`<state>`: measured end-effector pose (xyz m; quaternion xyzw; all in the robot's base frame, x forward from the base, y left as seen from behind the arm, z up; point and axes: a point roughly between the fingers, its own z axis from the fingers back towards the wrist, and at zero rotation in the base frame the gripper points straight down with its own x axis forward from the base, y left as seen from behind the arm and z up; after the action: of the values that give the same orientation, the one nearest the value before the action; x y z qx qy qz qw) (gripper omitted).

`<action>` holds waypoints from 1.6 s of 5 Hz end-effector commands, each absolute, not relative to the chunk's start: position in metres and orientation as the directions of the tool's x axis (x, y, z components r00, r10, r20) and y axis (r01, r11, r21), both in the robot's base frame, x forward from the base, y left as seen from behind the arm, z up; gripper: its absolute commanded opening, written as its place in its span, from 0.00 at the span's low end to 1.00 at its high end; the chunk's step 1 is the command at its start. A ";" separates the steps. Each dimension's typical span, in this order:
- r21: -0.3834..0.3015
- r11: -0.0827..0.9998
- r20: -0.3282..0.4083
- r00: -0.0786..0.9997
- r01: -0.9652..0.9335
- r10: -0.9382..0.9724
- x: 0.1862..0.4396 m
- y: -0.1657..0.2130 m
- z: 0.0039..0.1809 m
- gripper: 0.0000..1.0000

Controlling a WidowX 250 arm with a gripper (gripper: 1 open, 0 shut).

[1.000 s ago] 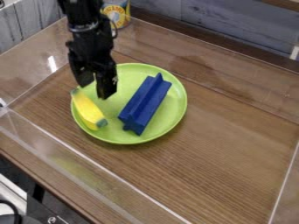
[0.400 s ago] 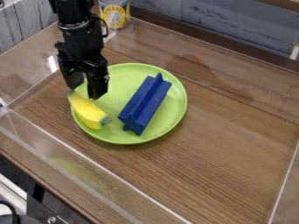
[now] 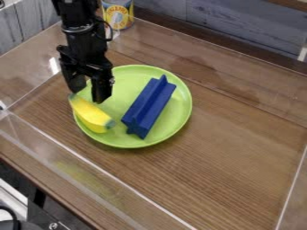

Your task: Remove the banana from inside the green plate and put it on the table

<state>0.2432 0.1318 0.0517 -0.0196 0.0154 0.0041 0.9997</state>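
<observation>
One stubby yellow banana (image 3: 89,113), greenish tip, inside green plate (image 3: 180,119)

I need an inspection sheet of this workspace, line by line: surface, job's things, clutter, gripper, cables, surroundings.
Surface: brown wood-grain table, clear acrylic walls along its edges.
Job's things: banana lies inside the green plate, at its left side, not yet on the table.
Clutter: long blue block in the plate, right of the banana, apart from it.
Gripper: black gripper points down over the banana's far end, jaws open; whether it touches cannot be told.
Cables: nothing seen on the table; dark cords at the lower left edge, unclear.
Surroundings: yellow container behind the arm, grey plank wall beyond the table.
</observation>
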 end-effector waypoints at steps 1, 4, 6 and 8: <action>-0.010 0.996 0.001 0.997 -0.083 0.083 0.246 0.146 0.065 1.00; -0.017 1.000 -0.003 1.000 0.000 -0.001 0.239 0.111 0.048 0.00; -0.019 1.000 -0.007 1.000 -0.021 0.021 0.235 0.091 0.030 0.00; -0.020 0.993 -0.012 0.993 -0.118 0.118 0.240 0.083 0.017 0.00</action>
<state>0.2500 0.0939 0.0329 0.0016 -0.0309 0.0655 0.9974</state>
